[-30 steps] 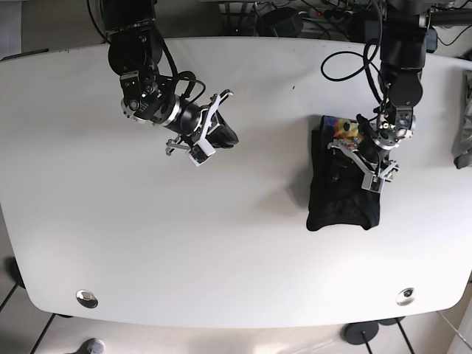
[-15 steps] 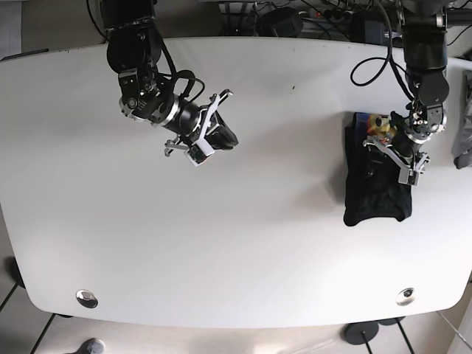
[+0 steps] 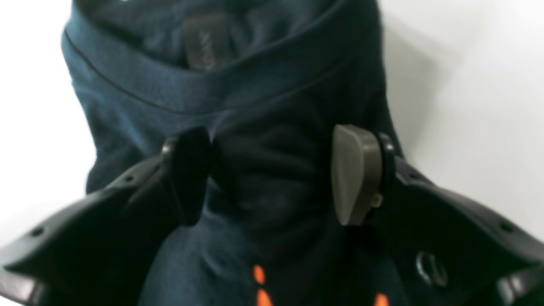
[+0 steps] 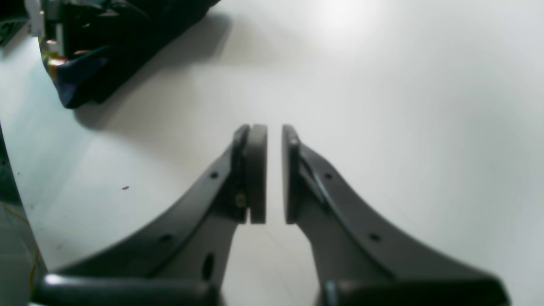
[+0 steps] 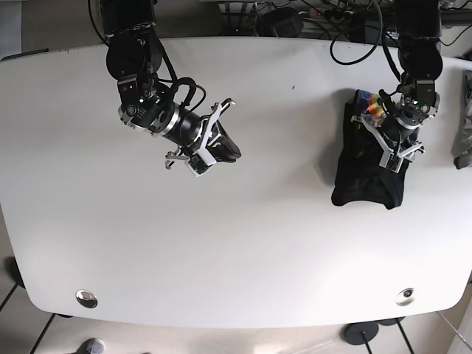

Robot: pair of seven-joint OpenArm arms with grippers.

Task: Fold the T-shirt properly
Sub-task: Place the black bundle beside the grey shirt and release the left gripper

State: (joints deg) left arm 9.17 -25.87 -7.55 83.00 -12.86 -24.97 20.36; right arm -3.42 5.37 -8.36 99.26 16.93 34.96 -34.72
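Over the left part of the white table [image 5: 243, 243]: right gripper [image 5: 209, 147], clear of any cloth, pads [image 4: 257, 170] drawn narrow with only a slim gap between them and nothing held, bare tabletop beneath. No contact with the garment; well apart from it.

Toward the right: dark navy T-shirt [image 5: 365, 158], folded into a compact upright-lying bundle on the table's far right part, a patch of bright print showing at its far end. In the left wrist view, collar band and neck label at the top of the bundle, small orange marks low down.

On that bundle: left gripper [image 5: 398, 140], set down on the shirt's right half, fingers [image 3: 355, 174] spread wide with dark fabric bunched between them; pads not closed on the cloth.

At the far right table edge: a grey cloth [image 5: 464, 125], separate from the shirt.
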